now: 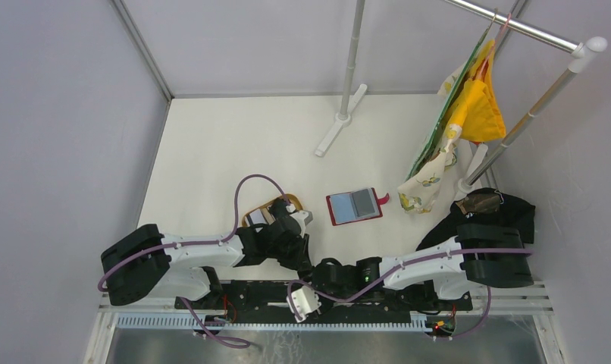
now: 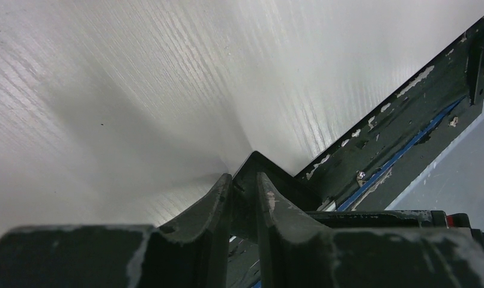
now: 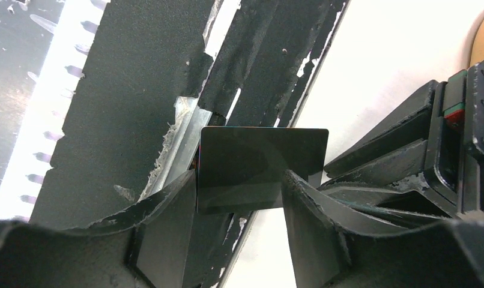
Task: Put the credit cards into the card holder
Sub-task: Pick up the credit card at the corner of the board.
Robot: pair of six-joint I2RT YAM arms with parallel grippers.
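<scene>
**A:** Where is the card holder (image 1: 355,205)?

**B:** It lies open on the bench (image 1: 211,152), about the middle, beyond both arms. The tray (image 1: 274,201) is to its left, partly under the left arm.

**A:** And the card (image 3: 260,168)?

**B:** It is over the bench's near edge, where the arms meet. The left fingers (image 2: 209,207) pinch one side of it, and the right fingers (image 3: 167,234) are spread just in front of it.

**A:** What is behind?

**B:** A pole stand (image 1: 340,121) is at the back. A rack (image 1: 515,26) with cloths (image 1: 477,114) hanging on it is at the right, and a garment (image 1: 507,212) lies below it.

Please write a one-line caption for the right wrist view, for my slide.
A black card, pinched by the left gripper, stands in front of the open right gripper.
</scene>
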